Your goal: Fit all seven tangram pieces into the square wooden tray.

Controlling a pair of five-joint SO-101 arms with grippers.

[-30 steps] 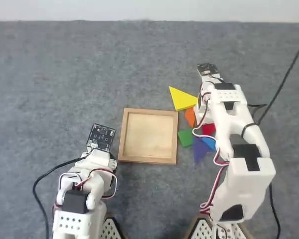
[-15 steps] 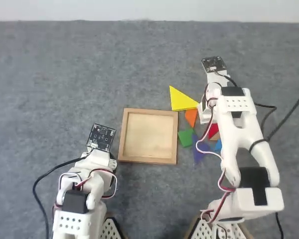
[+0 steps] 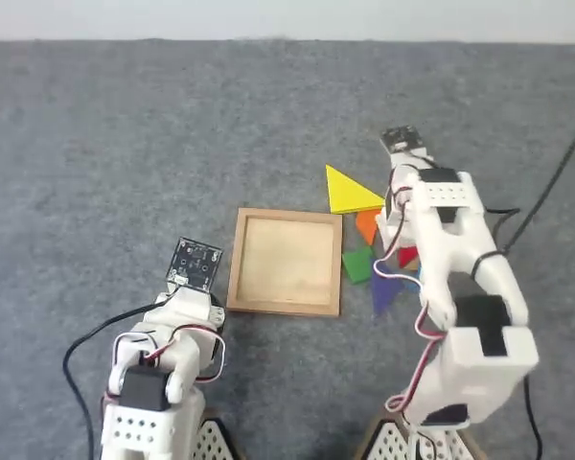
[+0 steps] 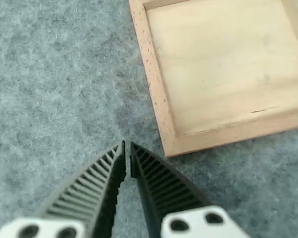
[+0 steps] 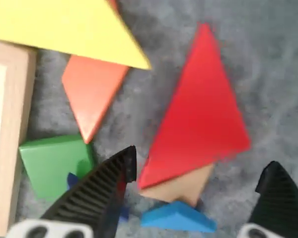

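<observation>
The right tool [image 5: 201,168] is spread wide and holds nothing. Its two dark fingers [image 5: 107,181] stand on either side of the near end of the red triangle [image 5: 198,114]; whether they touch it cannot be told. The left tool [image 4: 127,146] is nearly shut, with only a narrow slit between its ridged fingers. It grips nothing, and its tip hangs over the grey counter [image 3: 125,144] just beside a corner of the tray [image 4: 154,99].

In the high view the right arm [image 3: 450,249] stretches forward from its base and hangs over the pieces to the right of the tray. The left arm [image 3: 163,355] is folded back near the tray's near left corner.

The tray is square, of pale wood with a raised rim, and lies flat on the counter between the arms. All the pieces lie outside it, clustered off its right side:
- The yellow triangle [image 3: 348,190] lies by the far right corner.
- The orange piece [image 3: 366,224] is just below the yellow triangle.
- The green square [image 3: 357,264] lies just beside the right rim.
- The red triangle overlaps a wood-coloured piece [image 5: 181,187].
- A blue piece [image 5: 174,217] and a purple one [image 3: 385,290] lie nearest the arm's base.
</observation>
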